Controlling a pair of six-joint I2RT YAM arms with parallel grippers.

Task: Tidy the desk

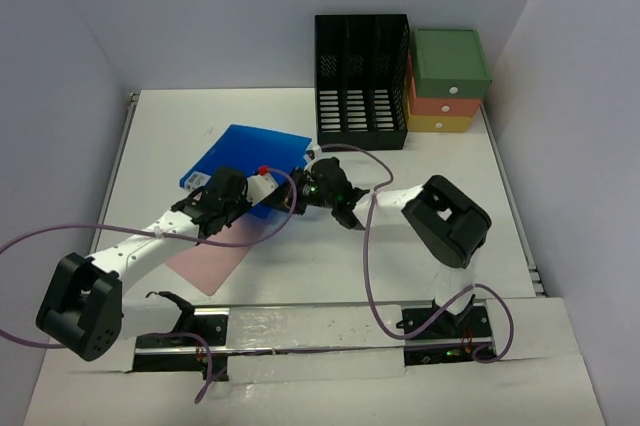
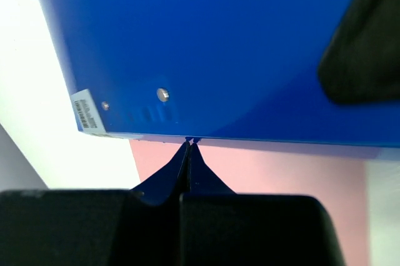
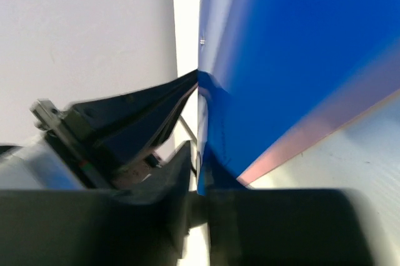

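**Top external: two arms meet at a blue folder point(image 1: 245, 154) in the middle of the bench point(image 1: 165, 136)**

The bench is the broad white top that fills this view and carries everything else. A metal rail runs along its near edge, where the arm bases are bolted. At the far edge stands a black slotted file rack point(image 1: 360, 81). Just beside it on the right is a drawer unit point(image 1: 450, 81) stacked green, orange and yellow. The blue folder lies near the centre, turned at an angle. A pink sheet point(image 1: 215, 256) reaches out from under its near side towards the left arm.

The left gripper point(image 1: 234, 186) sits at the folder's near edge. In the left wrist view its jaws are pressed together, the tips meeting right at that edge, where blue ends and pink begins. Whether they have caught a sliver of the cover cannot be told. A small label point(image 2: 87, 113) and a metal rivet point(image 2: 162, 94) show on the folder close to that corner.

The right gripper point(image 1: 303, 189) is at the folder's right edge. The right wrist view is blurred. The folder's edge runs up between the jaws, the left gripper slanting in to touch it from the left. Whether they pinch it or stand slightly parted cannot be told.
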